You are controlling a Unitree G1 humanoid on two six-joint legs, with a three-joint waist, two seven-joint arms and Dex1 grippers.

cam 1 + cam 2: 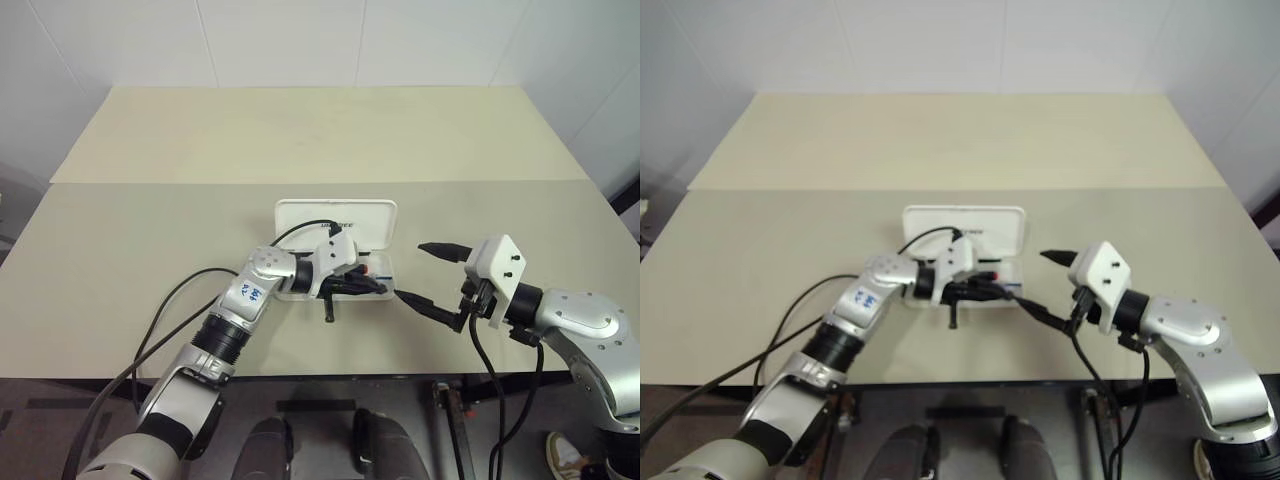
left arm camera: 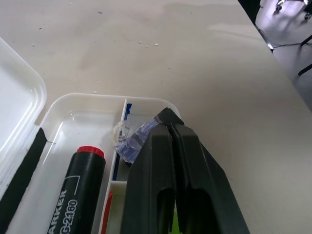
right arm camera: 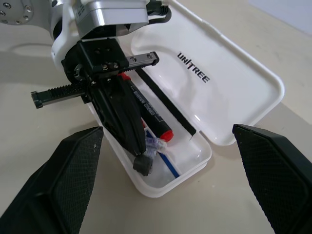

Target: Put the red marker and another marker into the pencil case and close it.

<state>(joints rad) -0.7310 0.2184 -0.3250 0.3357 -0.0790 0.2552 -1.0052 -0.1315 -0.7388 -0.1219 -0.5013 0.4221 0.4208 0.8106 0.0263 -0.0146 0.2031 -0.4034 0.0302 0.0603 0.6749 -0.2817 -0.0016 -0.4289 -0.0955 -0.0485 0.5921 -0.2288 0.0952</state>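
Observation:
The white pencil case (image 1: 335, 215) lies open mid-table, its lid (image 3: 219, 97) with dark lettering folded back flat. The red marker (image 2: 80, 190), black barrel and red end, rests inside the base (image 3: 195, 163), along the lid side. My left gripper (image 2: 168, 119) is shut, its fingers (image 3: 122, 114) pressed together and reaching low over the base beside the marker. A crumpled bluish scrap (image 2: 134, 141) sits at their tip. A sliver of lime green (image 2: 173, 222) shows under the fingers; I cannot tell what it is. My right gripper (image 1: 432, 278) stands wide open just right of the case, holding nothing.
The case sits on a pale beige table (image 1: 150, 230) with a seam (image 1: 150, 182) running across behind it. A black cable (image 1: 170, 310) loops over the table by my left arm. The table's front edge (image 1: 330, 377) is close below the case.

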